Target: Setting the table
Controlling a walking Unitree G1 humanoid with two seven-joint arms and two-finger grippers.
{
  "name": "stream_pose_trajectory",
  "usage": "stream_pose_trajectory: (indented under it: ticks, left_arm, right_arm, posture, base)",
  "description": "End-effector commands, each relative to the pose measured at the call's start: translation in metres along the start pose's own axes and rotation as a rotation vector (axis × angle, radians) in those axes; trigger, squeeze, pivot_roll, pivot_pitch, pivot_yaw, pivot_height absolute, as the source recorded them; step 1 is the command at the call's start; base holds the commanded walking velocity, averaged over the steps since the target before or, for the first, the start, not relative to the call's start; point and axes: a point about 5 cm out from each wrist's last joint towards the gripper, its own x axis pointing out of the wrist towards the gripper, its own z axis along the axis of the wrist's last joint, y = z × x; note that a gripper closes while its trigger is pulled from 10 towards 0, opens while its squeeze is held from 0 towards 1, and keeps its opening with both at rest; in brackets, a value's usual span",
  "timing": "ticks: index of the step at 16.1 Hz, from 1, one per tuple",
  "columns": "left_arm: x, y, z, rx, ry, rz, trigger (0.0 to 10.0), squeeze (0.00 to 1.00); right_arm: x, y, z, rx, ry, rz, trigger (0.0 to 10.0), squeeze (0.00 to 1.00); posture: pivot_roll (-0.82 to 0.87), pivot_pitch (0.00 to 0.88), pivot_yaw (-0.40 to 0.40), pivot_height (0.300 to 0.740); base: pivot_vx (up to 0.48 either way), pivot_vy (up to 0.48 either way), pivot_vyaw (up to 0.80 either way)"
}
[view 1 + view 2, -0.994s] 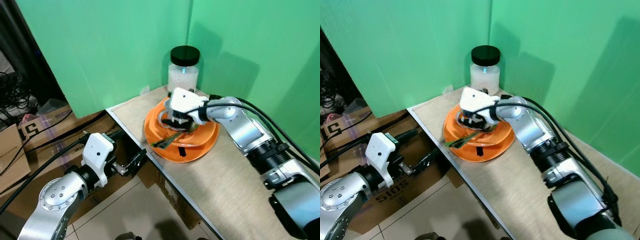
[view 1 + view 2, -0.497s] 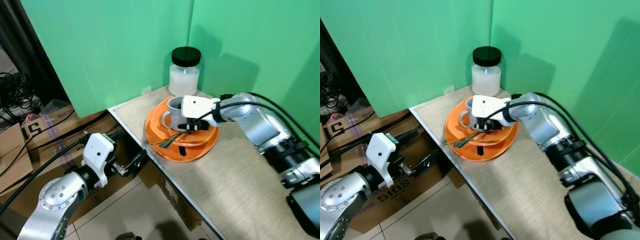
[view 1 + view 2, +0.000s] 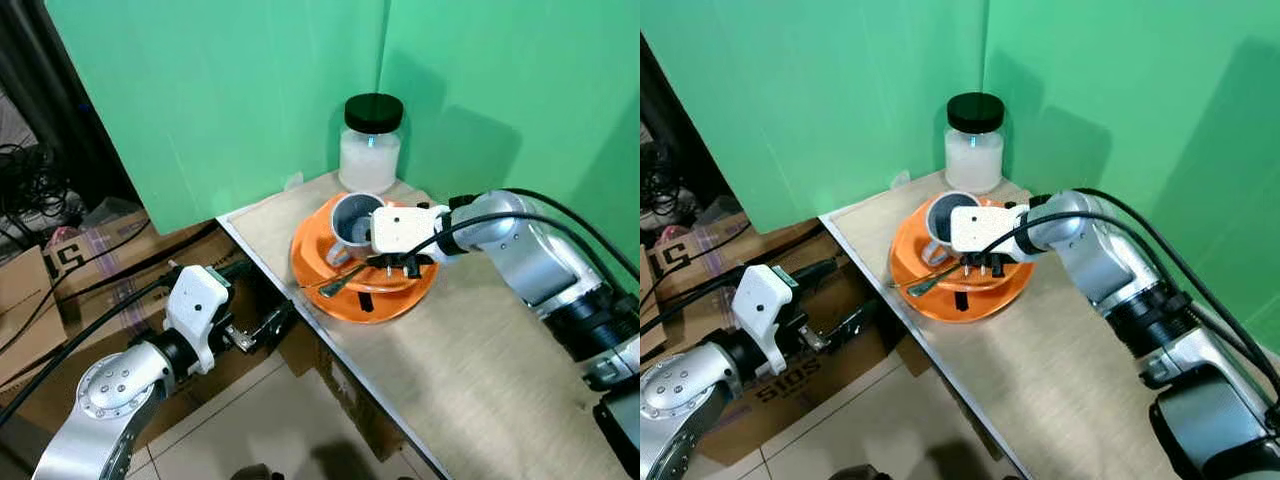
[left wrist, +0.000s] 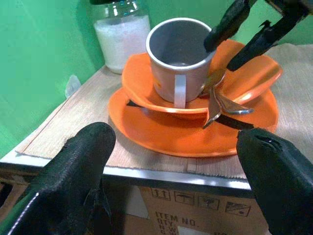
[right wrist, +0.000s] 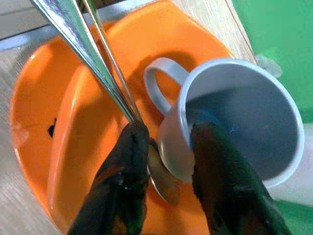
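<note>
An orange plate (image 3: 400,305) near the table's left edge carries a shallow orange bowl (image 4: 247,81). A grey mug (image 3: 350,222) stands upright in the bowl, its handle facing the table's edge. A metal spoon (image 3: 335,283) and a thin utensil lie beside the mug, their handles reaching over the rim. My right gripper (image 3: 400,265) hovers just right of the mug, open, with its fingers (image 5: 129,161) either side of the spoon's bowl (image 5: 164,178). Below and left of the table's edge, my left gripper (image 3: 268,325) is open and points at the plate (image 4: 161,132).
A glass jar (image 3: 371,140) with a black lid and white contents stands behind the plate in the corner of the green backdrop. The wooden tabletop (image 3: 480,380) stretches right and toward me. Cardboard boxes (image 3: 30,300) and cables lie on the floor at left.
My right gripper has moved off the top of the mug to its right side, uncovering it. The mug stands free in the bowl. The left arm has stayed put.
</note>
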Motion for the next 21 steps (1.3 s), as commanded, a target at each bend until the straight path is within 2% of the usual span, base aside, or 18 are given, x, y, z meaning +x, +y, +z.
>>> stream_pose_trajectory:
  ticks: [1, 7, 14, 17, 20, 21]
  left_arm:
    - [0.002, -0.001, 0.003, 0.011, -0.004, -0.011, 10.0, 0.00]
    - [0.003, 0.001, 0.006, 0.017, -0.013, -0.006, 10.0, 0.00]
    - [0.001, 0.002, 0.005, 0.026, -0.002, -0.004, 10.0, 0.00]
    - [0.002, 0.002, 0.006, 0.029, -0.003, -0.008, 10.0, 0.00]
    - [0.003, 0.001, 0.010, 0.022, -0.024, 0.000, 10.0, 0.00]
    - [0.004, 0.000, 0.014, 0.002, -0.055, 0.010, 10.0, 0.00]
  right_arm:
    - [0.003, 0.000, 0.004, -0.021, 0.009, -0.026, 0.0, 0.00]
    - [0.011, -0.007, 0.013, -0.034, 0.008, -0.148, 0.0, 0.00]
    - [0.020, 0.004, 0.018, -0.081, 0.019, -0.110, 0.0, 0.00]
    - [0.017, 0.003, 0.019, -0.067, 0.002, -0.112, 0.0, 0.00]
    - [-0.015, -0.014, 0.033, 0.097, -0.212, -0.229, 0.0, 0.00]
    - [-0.043, -0.017, 0.035, 0.193, -0.346, -0.312, 0.0, 0.00]
  posture:
    - [0.04, 0.001, 0.060, 0.740]
    - [0.04, 0.006, 0.058, 0.740]
    - [0.04, 0.010, 0.062, 0.740]
    - [0.04, 0.010, 0.063, 0.740]
    - [0.05, 0.007, 0.052, 0.740]
    - [0.04, 0.005, 0.048, 0.740]
  base:
    - [0.000, 0.000, 0.00]
    - [0.000, 0.000, 0.00]
    - [0.000, 0.000, 0.00]
    - [0.000, 0.000, 0.00]
    - [0.000, 0.000, 0.00]
    - [0.000, 0.000, 0.00]
